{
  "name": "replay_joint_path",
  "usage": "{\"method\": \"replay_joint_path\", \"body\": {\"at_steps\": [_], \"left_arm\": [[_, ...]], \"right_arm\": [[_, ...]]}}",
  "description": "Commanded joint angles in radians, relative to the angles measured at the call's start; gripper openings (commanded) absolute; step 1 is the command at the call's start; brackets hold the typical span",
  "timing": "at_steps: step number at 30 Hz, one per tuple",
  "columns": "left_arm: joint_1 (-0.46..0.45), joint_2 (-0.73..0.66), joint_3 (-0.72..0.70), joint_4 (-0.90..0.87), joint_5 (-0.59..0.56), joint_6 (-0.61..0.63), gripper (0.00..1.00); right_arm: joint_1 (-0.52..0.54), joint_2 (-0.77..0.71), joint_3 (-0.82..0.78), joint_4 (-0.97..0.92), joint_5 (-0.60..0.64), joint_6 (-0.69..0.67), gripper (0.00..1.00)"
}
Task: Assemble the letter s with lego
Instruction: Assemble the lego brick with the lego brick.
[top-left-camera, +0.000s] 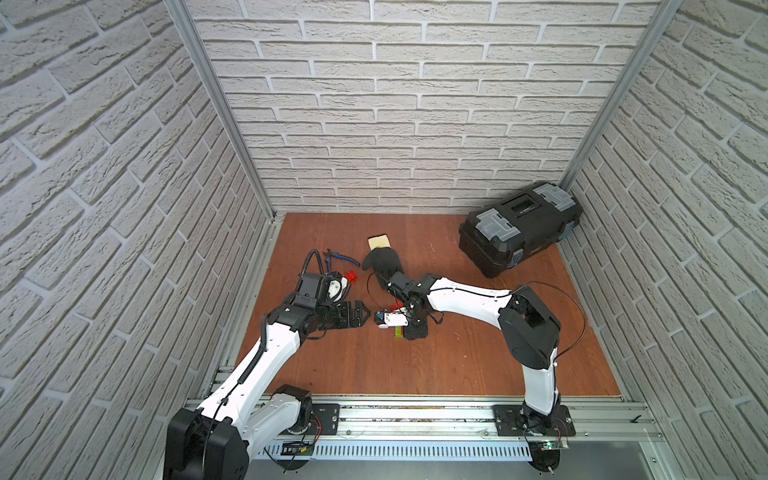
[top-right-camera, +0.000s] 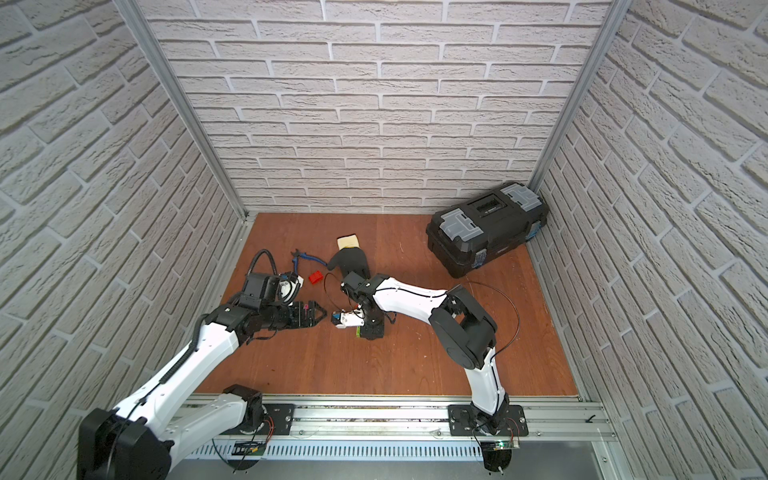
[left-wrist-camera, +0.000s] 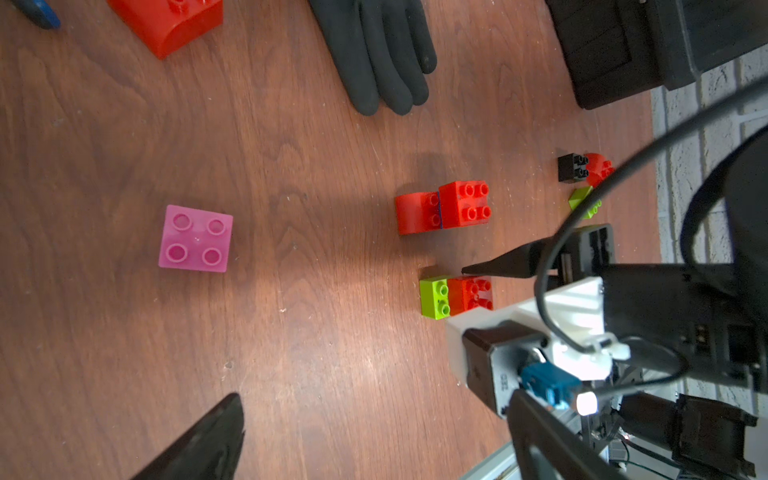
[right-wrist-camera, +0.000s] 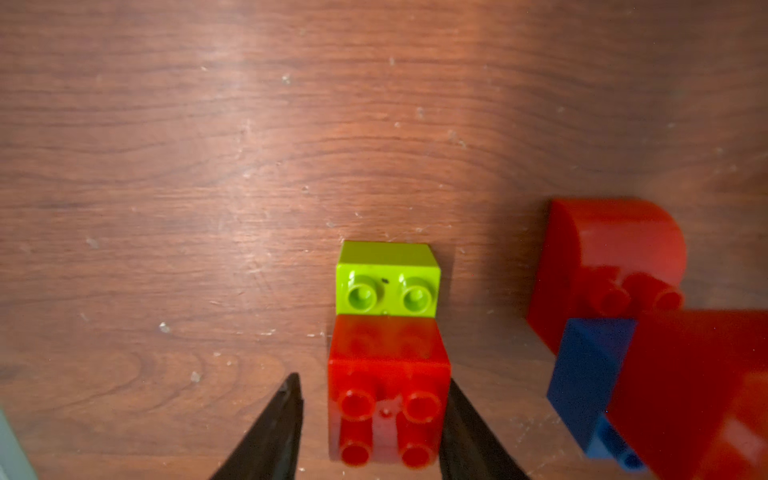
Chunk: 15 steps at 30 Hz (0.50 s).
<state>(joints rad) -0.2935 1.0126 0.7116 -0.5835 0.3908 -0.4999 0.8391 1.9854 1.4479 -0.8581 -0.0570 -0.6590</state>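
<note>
In the right wrist view a red lego brick (right-wrist-camera: 388, 390) sits stacked on part of a lime green brick (right-wrist-camera: 388, 278). My right gripper (right-wrist-camera: 372, 379) straddles the red brick, open, with a clear gap at one finger (right-wrist-camera: 286, 411). Beside it lie a rounded red brick (right-wrist-camera: 611, 257), a blue brick (right-wrist-camera: 590, 374) and another red one (right-wrist-camera: 706, 395). A pink brick (left-wrist-camera: 195, 239) sits alone in the left wrist view. My left gripper (left-wrist-camera: 376, 397) hangs wide open over bare floor. Both grippers (top-left-camera: 361, 313) (top-left-camera: 409, 332) face each other mid-floor.
A black glove (top-left-camera: 382, 262) and blue-handled pliers (top-left-camera: 338, 259) lie behind the arms, with a loose red brick (top-left-camera: 352, 276) between them. A black toolbox (top-left-camera: 519, 226) fills the back right corner. Black (left-wrist-camera: 569, 168), red (left-wrist-camera: 598, 168) and lime (left-wrist-camera: 582, 201) bricks lie further off.
</note>
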Motion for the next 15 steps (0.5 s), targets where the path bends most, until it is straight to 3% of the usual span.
{"method": "replay_joint_path", "body": {"at_steps": [1, 8, 15], "left_arm": [[0.007, -0.012, 0.003, -0.012, 0.002, 0.031, 0.98], [0.001, -0.019, 0.011, -0.014, 0.003, 0.08, 0.98], [-0.102, -0.04, 0.02, 0.037, -0.052, 0.297, 0.98]], "right_arm": [[0.01, -0.064, 0.009, -0.014, -0.038, 0.013, 0.6], [-0.022, -0.198, -0.068, 0.019, -0.041, 0.026, 0.7], [-0.103, -0.423, -0.279, 0.18, -0.178, 0.12, 0.78]]}}
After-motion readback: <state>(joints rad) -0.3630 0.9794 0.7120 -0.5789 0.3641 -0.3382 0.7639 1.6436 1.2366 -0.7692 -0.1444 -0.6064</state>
